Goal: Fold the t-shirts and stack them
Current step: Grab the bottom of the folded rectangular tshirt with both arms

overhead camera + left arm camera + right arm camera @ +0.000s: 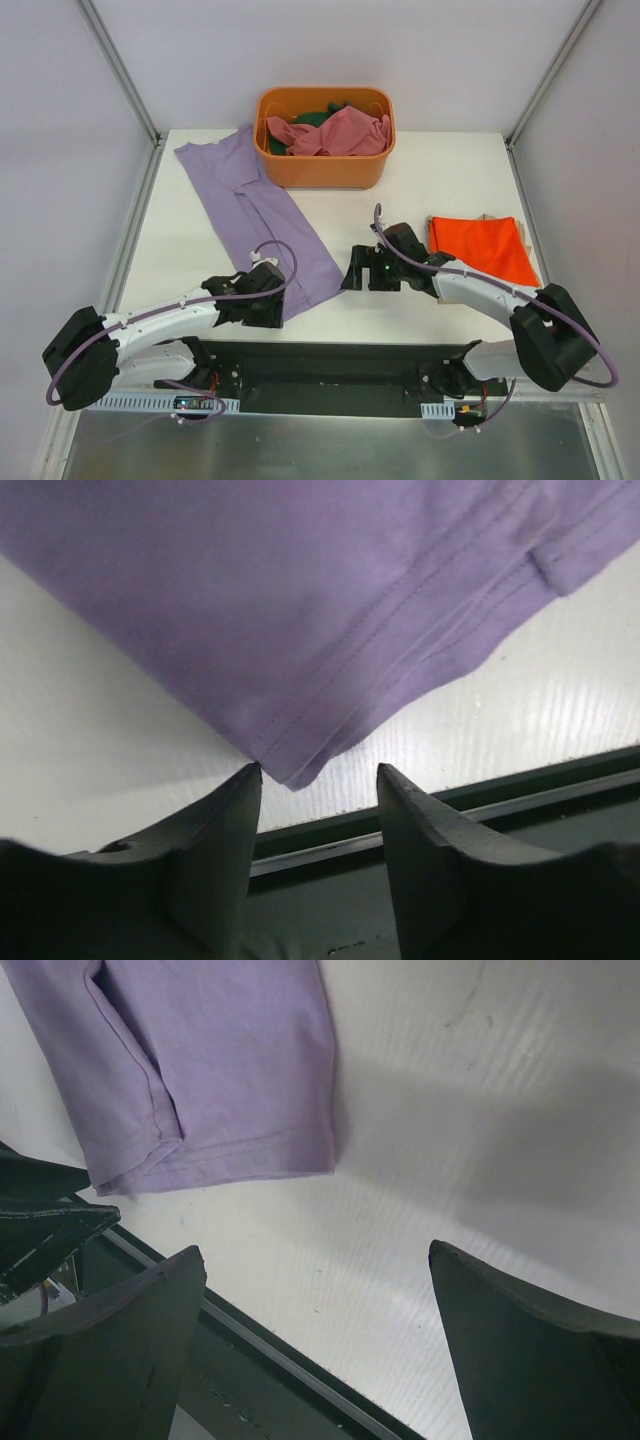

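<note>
My left gripper (320, 770) is black. Plain lavender-purple cloth t-shirt (255, 215), bright orange-red folded cloth shirt (482, 247), white tabletop (430, 190), rigid orange plastic tub (325, 172).

I see the long lavender-purple cloth t-shirt (255, 215) as soft matt knit with a double-stitched hem. The folded orange-red cloth t-shirt (478, 248) at the right is matt too. The far rigid orange plastic tub (325, 168) has a smooth, faintly glossy wall, and the crumpled dusty pink cloth shirt (340, 132) inside is matt. The white table top (440, 190) looks finely ribbed with a low sheen. The left gripper (318, 780) has dark matt fingers (215, 850).
</note>
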`<state>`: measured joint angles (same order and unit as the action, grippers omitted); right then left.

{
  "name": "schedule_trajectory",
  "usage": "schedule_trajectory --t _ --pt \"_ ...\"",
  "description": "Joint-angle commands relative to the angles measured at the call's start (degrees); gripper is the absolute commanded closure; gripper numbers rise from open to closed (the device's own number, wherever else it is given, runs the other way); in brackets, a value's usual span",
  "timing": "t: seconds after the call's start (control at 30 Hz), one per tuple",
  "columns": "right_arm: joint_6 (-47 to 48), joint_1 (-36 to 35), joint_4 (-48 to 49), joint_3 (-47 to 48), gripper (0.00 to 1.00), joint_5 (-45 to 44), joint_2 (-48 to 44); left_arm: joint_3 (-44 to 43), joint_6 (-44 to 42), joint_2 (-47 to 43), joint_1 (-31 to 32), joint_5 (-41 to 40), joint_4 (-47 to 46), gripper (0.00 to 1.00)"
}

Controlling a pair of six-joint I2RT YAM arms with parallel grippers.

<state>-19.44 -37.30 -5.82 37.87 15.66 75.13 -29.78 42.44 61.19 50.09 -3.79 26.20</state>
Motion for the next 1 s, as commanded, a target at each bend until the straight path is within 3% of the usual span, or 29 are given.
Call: schedule_trajectory --t 0.0,0.17,0.27,0.57,0.97 --pt "-0.16 -2.33 0.56 4.58 0.04 -0.71 3.87 1.21 2.3 2.79 0.63 -3.5 0.87 0.56" --pt "-0.77 -4.45 -0.5 6.51 0.01 -5.81 8.09 3.5 3.88 4.38 0.63 -3.07 -0.35 0.74" --pt "-1.47 -4.8 -1.29 7.22 0.07 -8.71 10.46 4.64 4.5 4.64 0.72 -3.5 -1.58 1.0" --pt "-3.41 -5.77 -1.38 10.03 0.28 -11.27 16.8 6.22 5.81 0.87 0.72 -4.65 -1.59 1.0" --pt "-4.99 -8.49 -2.88 11.09 0.82 -12.05 19.88 6.93 5.9 0.86 0.8 -1.4 -1.59 1.0"
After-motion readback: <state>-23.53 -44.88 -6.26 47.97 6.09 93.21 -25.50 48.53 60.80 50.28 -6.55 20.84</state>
